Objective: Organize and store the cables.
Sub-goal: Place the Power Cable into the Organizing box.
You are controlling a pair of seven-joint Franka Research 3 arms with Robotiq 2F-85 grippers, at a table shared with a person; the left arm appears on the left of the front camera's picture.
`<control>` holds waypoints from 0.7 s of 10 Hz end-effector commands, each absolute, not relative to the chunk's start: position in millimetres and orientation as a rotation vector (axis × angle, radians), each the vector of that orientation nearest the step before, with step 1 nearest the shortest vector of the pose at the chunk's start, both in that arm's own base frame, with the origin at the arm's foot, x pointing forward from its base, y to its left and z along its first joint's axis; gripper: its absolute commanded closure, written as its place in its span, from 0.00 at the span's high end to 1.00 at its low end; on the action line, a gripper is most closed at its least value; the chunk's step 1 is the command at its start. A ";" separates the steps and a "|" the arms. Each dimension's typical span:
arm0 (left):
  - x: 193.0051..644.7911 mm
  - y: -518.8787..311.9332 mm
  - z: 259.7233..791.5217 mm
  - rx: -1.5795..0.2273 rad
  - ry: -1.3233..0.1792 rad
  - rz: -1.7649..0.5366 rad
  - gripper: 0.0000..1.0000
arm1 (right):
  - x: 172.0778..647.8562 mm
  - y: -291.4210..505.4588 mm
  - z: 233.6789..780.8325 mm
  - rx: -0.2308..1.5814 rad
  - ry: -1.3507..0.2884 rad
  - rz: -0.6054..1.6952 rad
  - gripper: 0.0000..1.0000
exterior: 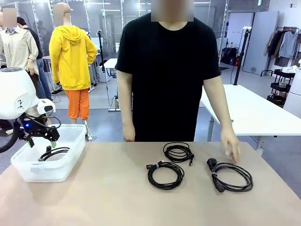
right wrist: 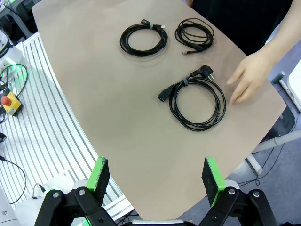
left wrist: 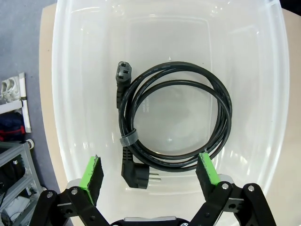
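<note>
table [exterior: 117, 202] has three cables [exterior: 165, 175] at 3 o'clock, one in bin [exterior: 28, 172]. my left gripper [left wrist: 148, 156] and right gripper [right wrist: 155, 161] gape; i fetch another next.

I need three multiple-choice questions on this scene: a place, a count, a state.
1. The left gripper hovers over: A) the clear plastic bin B) a chair C) the floor
2. How many cable coils lie on the bare table? A) two B) three C) four
3. The left gripper is: A) open, empty B) shut on a cable C) shut on the bin's rim
Answers: 1 A, its wrist view looks down into the bin; 2 B, three coils lie outside the bin; 3 A, its green pads stand wide apart, holding nothing.
</note>
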State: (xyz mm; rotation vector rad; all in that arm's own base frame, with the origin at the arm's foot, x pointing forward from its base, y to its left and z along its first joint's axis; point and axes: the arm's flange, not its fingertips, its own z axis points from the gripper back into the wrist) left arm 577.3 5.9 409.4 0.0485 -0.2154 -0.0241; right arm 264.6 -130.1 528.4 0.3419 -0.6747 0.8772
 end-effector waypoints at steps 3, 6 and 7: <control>570.9 3.3 425.8 0.060 -0.234 -0.092 1.00 | 265.0 -131.3 529.6 0.338 -0.687 0.886 1.00; 525.4 11.3 475.1 -0.059 -0.228 -0.306 1.00 | 265.0 -131.3 529.6 0.338 -0.687 0.886 1.00; 504.4 12.6 485.3 -0.072 -0.245 -0.376 1.00 | 265.0 -131.3 529.6 0.338 -0.687 0.886 1.00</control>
